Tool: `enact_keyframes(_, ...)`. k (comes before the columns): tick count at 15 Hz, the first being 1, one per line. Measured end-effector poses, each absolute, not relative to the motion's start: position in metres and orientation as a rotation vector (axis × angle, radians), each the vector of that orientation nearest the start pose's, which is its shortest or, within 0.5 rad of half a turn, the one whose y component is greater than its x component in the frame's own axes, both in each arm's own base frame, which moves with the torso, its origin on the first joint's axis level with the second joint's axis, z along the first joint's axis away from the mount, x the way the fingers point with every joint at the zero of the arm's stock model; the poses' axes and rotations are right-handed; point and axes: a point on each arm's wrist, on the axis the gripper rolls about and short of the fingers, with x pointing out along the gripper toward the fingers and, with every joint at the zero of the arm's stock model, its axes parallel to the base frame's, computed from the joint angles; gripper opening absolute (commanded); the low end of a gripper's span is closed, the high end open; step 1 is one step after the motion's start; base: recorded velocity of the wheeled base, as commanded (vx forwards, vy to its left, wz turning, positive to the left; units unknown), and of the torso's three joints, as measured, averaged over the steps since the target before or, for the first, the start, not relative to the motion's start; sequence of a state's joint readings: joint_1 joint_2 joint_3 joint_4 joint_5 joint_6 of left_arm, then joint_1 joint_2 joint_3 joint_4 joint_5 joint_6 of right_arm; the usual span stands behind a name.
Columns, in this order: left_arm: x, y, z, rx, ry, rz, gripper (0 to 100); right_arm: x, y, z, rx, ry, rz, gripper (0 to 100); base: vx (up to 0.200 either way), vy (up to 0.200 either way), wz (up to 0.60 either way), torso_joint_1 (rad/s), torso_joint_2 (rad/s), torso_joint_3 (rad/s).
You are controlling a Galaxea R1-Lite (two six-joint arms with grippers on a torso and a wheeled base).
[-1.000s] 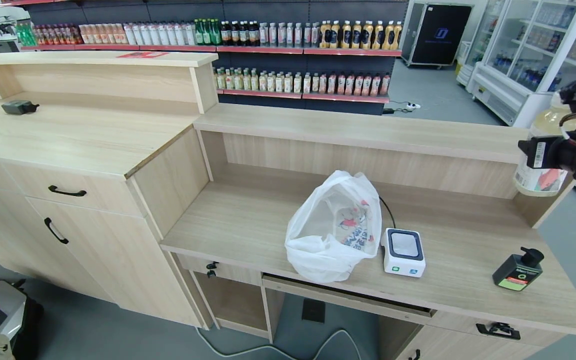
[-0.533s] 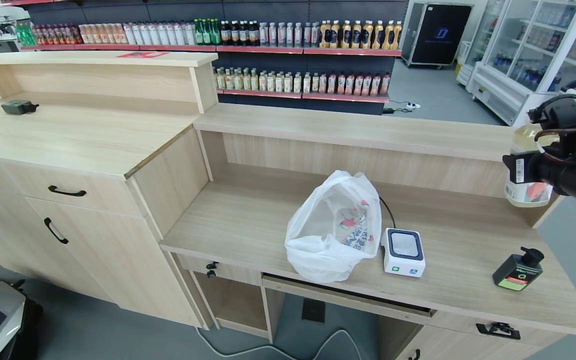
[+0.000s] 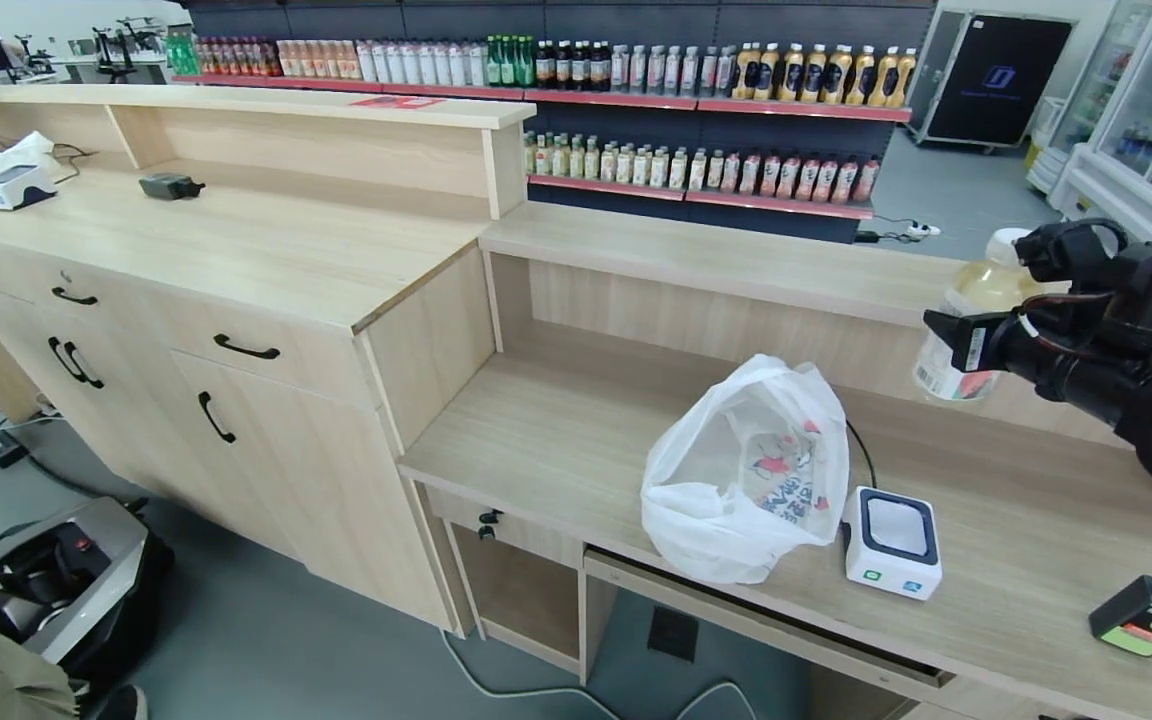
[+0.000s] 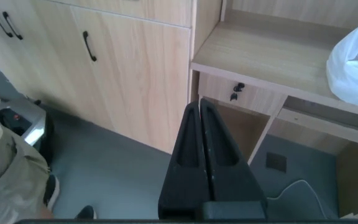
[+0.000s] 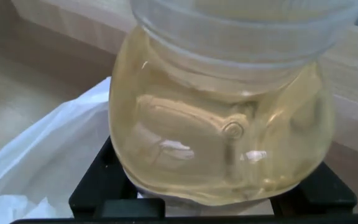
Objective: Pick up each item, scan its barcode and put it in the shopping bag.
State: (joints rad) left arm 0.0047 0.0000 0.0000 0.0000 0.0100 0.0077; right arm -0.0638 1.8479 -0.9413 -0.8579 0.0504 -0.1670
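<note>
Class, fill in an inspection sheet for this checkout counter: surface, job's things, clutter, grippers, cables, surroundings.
Surface: light wooden counter, raised ledge behind.
Job's things: white shopping bag open on the counter; scanner beside it; bottle of pale yellow liquid held in the air at right.
Clutter: dark pump bottle at the counter's right end; small dark device on the taller counter.
Grippers: right gripper shut on the bottle; left gripper shut, empty, above the floor.
Cables: black lead from the scanner behind the bag; another on the floor.
Surroundings: drink shelves, glass-door coolers.
</note>
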Motion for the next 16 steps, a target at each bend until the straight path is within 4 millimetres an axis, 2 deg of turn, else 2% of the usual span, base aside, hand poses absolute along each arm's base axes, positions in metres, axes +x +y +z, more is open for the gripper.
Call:
enact_keyframes(2,-0.023,0.0,0.075,0.008,0.0,0.014,0,0.365,-0.02,0.175,-0.157,0.058,0.001,0,0.0,0.0,0.0,0.0,0.0,0.0)
enact_keyframes(6,-0.023,0.0,0.075,0.008,0.0,0.015,0,0.4,-0.02,0.126,-0.144,0.13,0.082,0,0.0,0.0,0.0,0.0,0.0,0.0)
enact_keyframes(10,-0.023,0.0,0.075,0.008,0.0,0.014,0,0.427,-0.012,0.098,-0.14,0.147,0.217,0,0.0,0.0,0.0,0.0,0.0,0.0)
enact_keyframes(13,-0.023,0.0,0.075,0.008,0.0,0.015,0,0.442,0.005,0.081,-0.186,0.141,0.295,0,0.0,0.0,0.0,0.0,0.0,0.0)
enact_keyframes(16,-0.023,0.0,0.075,0.008,0.0,0.014,0,0.449,0.01,0.064,-0.282,0.121,0.388,0,0.0,0.0,0.0,0.0,0.0,0.0)
